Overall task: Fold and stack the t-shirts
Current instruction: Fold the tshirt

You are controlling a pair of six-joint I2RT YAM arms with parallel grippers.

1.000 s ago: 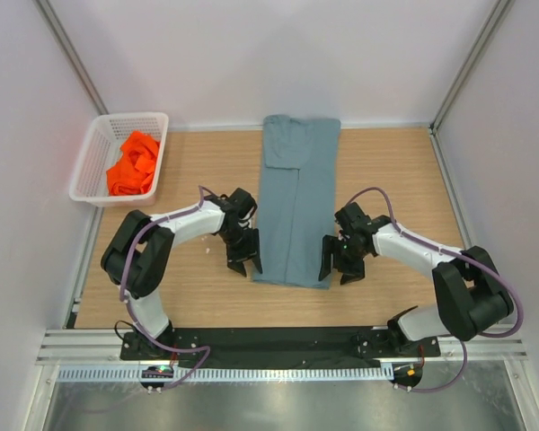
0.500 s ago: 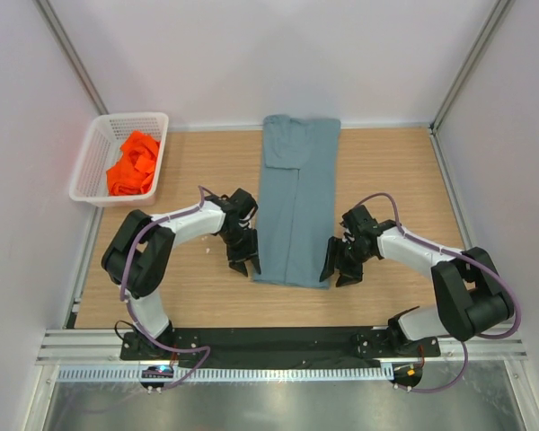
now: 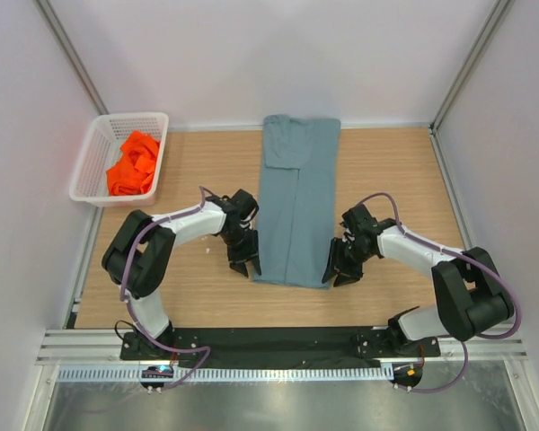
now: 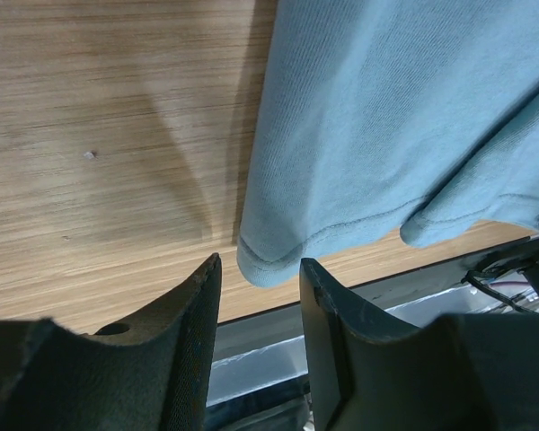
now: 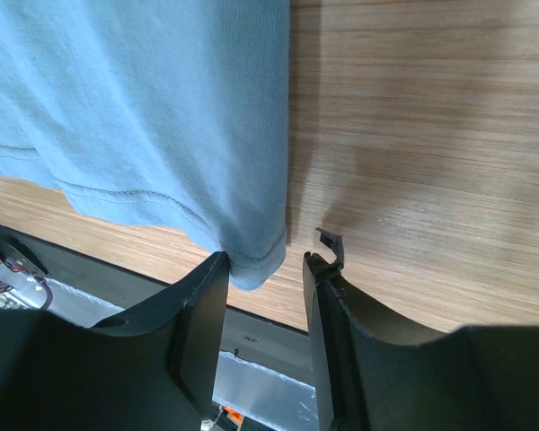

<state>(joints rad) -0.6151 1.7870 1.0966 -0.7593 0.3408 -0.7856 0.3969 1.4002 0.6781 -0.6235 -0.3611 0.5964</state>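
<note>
The grey-blue t-shirt [image 3: 296, 202] lies flat on the wooden table, folded into a long strip running from the back to near the front. My left gripper [image 3: 245, 263] is open at its near left corner [image 4: 262, 267], the corner between the jaws. My right gripper [image 3: 339, 269] is open at its near right corner [image 5: 257, 265], the cloth touching the left jaw. The orange t-shirt [image 3: 133, 163] lies crumpled in the white basket.
The white lattice basket [image 3: 92, 169] stands at the back left against the wall. White walls enclose the table on three sides. The black base rail [image 3: 278, 339] runs along the near edge, just beyond the shirt's hem.
My right gripper has turned a little at the shirt's near right corner. My left gripper has barely shifted. The shirt has not moved.
</note>
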